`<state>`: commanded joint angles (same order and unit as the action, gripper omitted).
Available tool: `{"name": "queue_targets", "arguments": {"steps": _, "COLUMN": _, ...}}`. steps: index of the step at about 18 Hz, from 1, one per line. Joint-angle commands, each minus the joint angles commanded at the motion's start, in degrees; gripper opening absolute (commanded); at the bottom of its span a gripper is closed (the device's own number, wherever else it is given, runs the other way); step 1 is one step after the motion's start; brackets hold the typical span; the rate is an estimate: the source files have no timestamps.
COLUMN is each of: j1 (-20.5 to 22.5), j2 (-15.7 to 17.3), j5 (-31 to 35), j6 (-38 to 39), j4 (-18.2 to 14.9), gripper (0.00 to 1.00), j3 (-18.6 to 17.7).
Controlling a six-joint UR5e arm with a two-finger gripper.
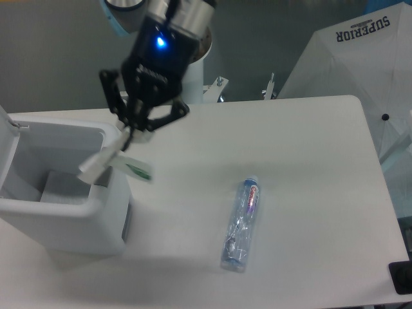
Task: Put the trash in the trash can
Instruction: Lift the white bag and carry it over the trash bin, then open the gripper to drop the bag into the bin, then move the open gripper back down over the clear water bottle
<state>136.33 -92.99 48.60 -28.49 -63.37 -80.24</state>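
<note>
Carrying the pouch to the bin

Hanging from the gripper (132,126), the pouch (114,162) dangles over the right wall of the trash can (96,222), its green strip out over the table edge of that wall and its pale end above the open mouth. The two fingers are clamped on the pouch's upper end. It looks thin, limp and very light, so it will likely swing and flutter with any quick move, and may cling to a finger pad on release; a pinch on an edge, as here, suits it. The lid stands up at the far left, leaving the opening free.

The bottle (241,225) lies on its side on the table (309,148), well apart from the can, cap towards the arm. It looks light, smooth and easily crushed; my guess is a grasp across the middle of its body would hold best, since it could roll.
</note>
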Motion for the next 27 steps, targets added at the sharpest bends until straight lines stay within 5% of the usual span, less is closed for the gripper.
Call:
{"name": "queue_targets", "arguments": {"steps": 8, "j1": -7.47, "j2": -2.02, "j5": 0.53, "j6": 0.36, "j4": 0.09, "gripper": 0.12, "j3": -2.46}}
{"name": "queue_targets", "arguments": {"steps": 10, "j1": -8.44, "j2": -2.55, "j5": 0.53, "j6": 0.27, "j4": 0.18, "gripper": 0.26, "j3": -2.64}}
{"name": "queue_targets", "arguments": {"steps": 11, "j1": -8.62, "j2": -2.55, "j5": 0.44, "j6": 0.27, "j4": 0.09, "gripper": 0.42, "j3": -2.64}}
{"name": "queue_targets", "arguments": {"steps": 12, "j1": -8.71, "j2": -2.55, "j5": 0.44, "j6": 0.1, "j4": 0.26, "gripper": 0.75, "j3": -2.73}}
{"name": "queue_targets", "arguments": {"steps": 15, "j1": -8.71, "j2": -2.28, "j5": 0.53, "j6": 0.1, "j4": 0.35, "gripper": 1.0, "j3": -2.81}}
{"name": "queue_targets", "arguments": {"steps": 22, "j1": -7.66, "j2": -2.63, "j5": 1.05, "j6": -0.34, "j4": 0.61, "gripper": 1.0, "j3": -4.21}}
{"name": "queue_targets", "arguments": {"steps": 27, "j1": 1.64, "j2": -7.9, "j5": 0.97, "j6": -0.96, "j4": 3.69, "gripper": 1.0, "j3": -4.31}}
